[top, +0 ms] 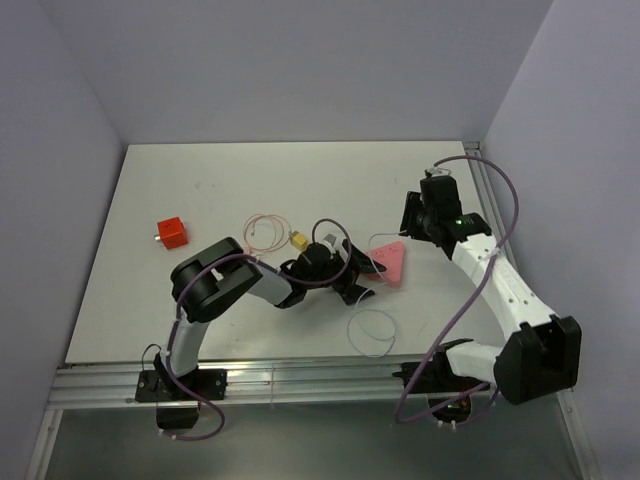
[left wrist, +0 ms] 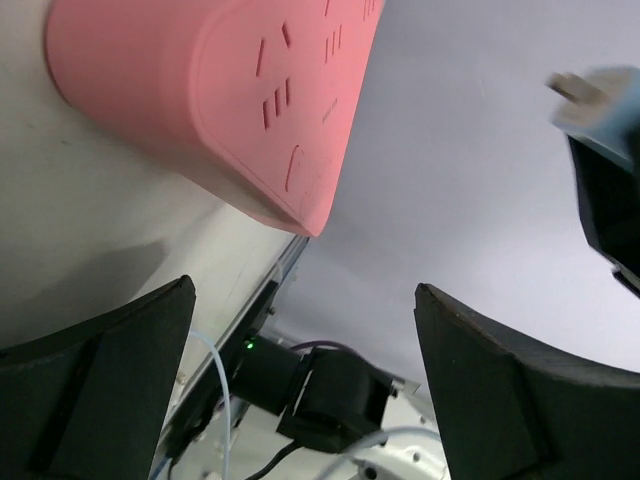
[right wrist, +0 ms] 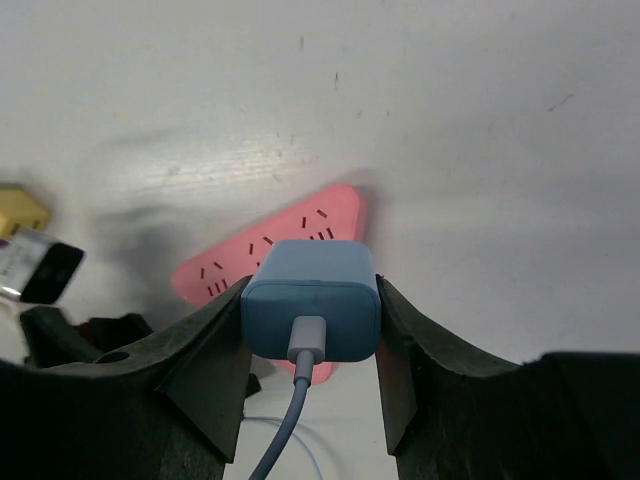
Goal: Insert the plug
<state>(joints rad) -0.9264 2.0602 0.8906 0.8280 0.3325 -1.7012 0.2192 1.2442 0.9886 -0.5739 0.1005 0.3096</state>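
White tabletop [top: 200, 190]: my right tool [right wrist: 312, 292] clamps the blue plug [right wrist: 311, 322] facing the pink power strip [top: 392, 262] for alignment; my left tool [left wrist: 303, 300], spread apart beside the strip, is probably ready to brace it.

No writing, brand, number or sign can be read on anything. The pink power strip [left wrist: 180, 90] bears only plain socket slots, no lettering.

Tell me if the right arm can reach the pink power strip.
Probably yes: the right end effector holds the blue plug aimed at the pink power strip, with nothing between them.
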